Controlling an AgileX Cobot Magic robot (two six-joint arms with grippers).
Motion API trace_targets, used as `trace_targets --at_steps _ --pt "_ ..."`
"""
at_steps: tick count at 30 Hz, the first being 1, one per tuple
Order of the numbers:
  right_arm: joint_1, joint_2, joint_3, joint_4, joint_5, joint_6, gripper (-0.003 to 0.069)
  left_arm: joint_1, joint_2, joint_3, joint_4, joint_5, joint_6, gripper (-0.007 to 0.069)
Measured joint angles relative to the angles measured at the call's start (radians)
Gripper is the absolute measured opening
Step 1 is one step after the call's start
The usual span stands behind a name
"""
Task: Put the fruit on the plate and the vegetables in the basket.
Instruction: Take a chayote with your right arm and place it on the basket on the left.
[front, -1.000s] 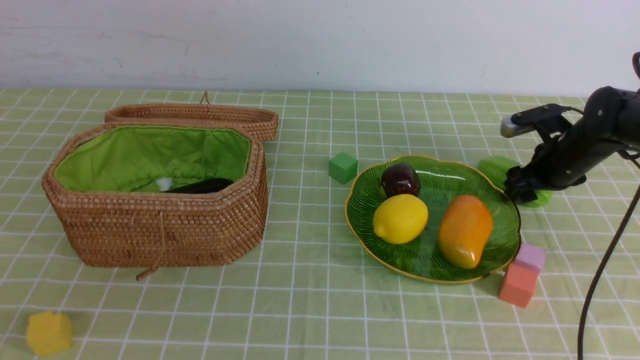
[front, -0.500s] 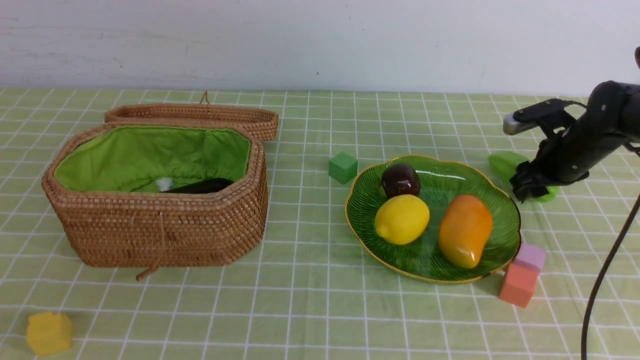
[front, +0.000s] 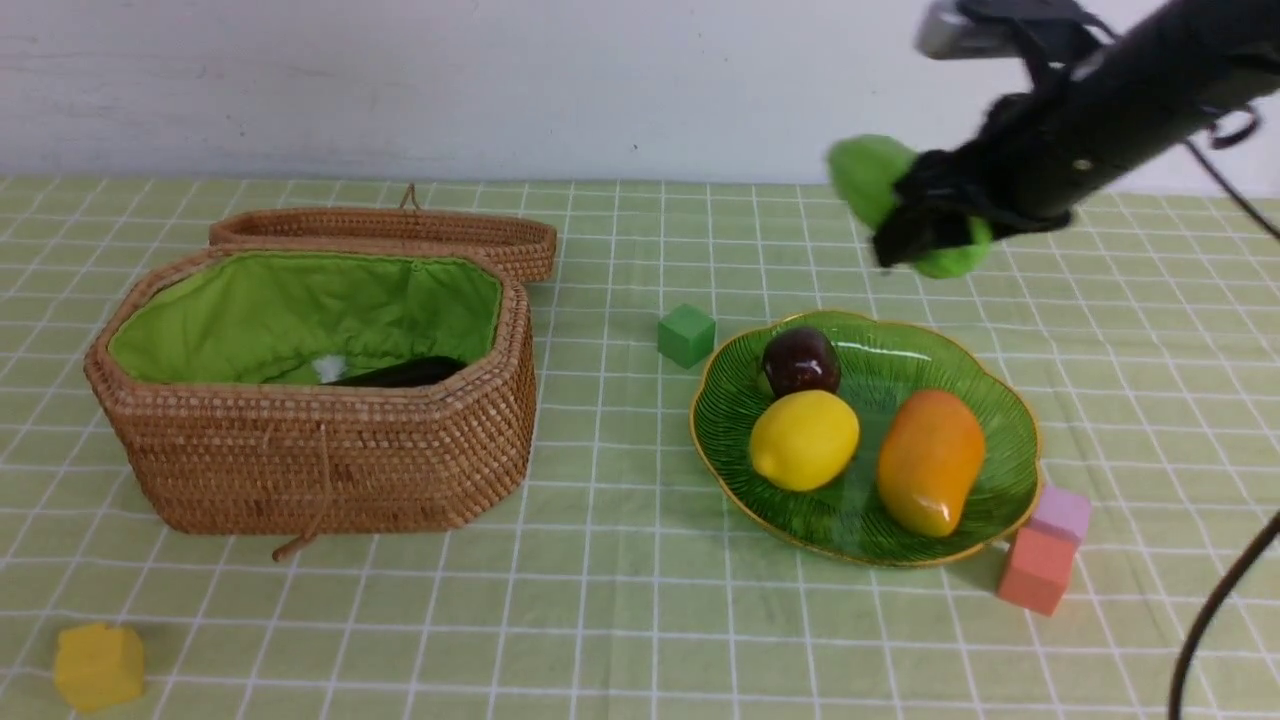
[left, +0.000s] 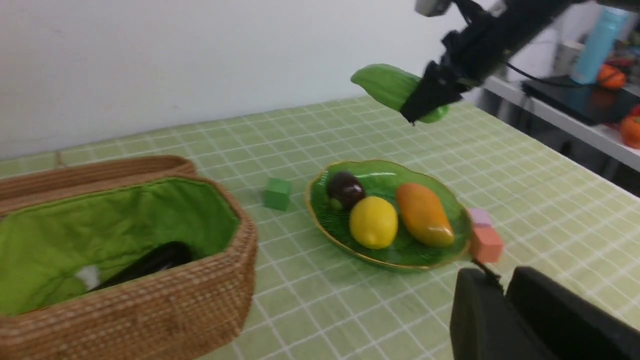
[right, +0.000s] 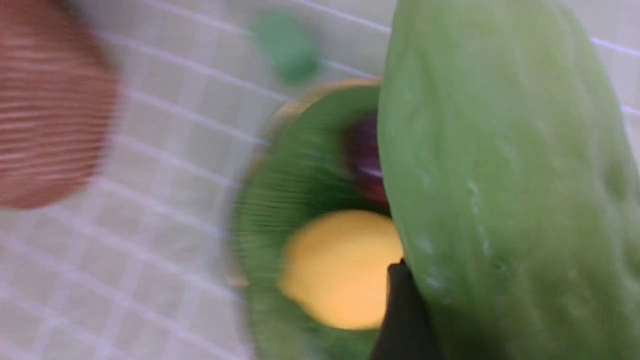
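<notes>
My right gripper (front: 930, 225) is shut on the light green gourd (front: 865, 175) and holds it high in the air above the far edge of the green plate (front: 870, 510). In the right wrist view the gourd (right: 500, 200) fills the picture beside one black finger (right: 400, 310). On the plate lie the mango (front: 930, 460), the lemon (front: 803, 438) and the mangosteen (front: 800, 360). The wicker basket (front: 310, 470) stands open at the left with the dark eggplant (front: 400, 372) inside. My left gripper (left: 502, 285) is shut and empty, high over the table.
A green cube (front: 686, 335) sits between basket and plate. An orange-pink cube (front: 1037, 568) and a purple cube (front: 1060, 512) touch the plate's near right rim. A yellow cube (front: 98, 665) lies front left. The basket lid (front: 400, 230) lies behind the basket.
My right gripper has lifted the gourd off the table beside the plate's far right edge and carried it up and to the left. Everything else is unmoved.
</notes>
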Motion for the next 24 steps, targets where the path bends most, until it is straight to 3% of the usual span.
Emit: trace_targets --at_steps 5,10,16,19,21,24 --pt "0.291 0.057 -0.104 0.079 -0.15 -0.115 0.0455 0.0 0.0 0.0 0.284 0.036 -0.284 0.0076" --pt "0.443 0.211 -0.243 0.06 -0.349 -0.204 0.0455 0.0 0.0 0.0 0.382 0.044 -0.369 0.0079" --pt "0.491 0.389 -0.357 -0.005 -0.469 -0.244 0.0459 0.0 0.0 0.0 0.385 0.049 -0.38 0.0079" --pt "0.491 0.414 -0.37 -0.021 -0.48 -0.244 0.0526 0.0 0.0 0.0 0.385 0.06 -0.381 0.0079" --pt "0.49 0.414 -0.375 -0.032 -0.48 -0.232 0.0636 0.0 0.0 0.0 0.385 0.068 -0.381 0.0079" --pt "0.49 0.389 -0.377 -0.041 -0.459 -0.216 0.0672 0.0 0.0 0.0 0.385 0.071 -0.381 0.0079"
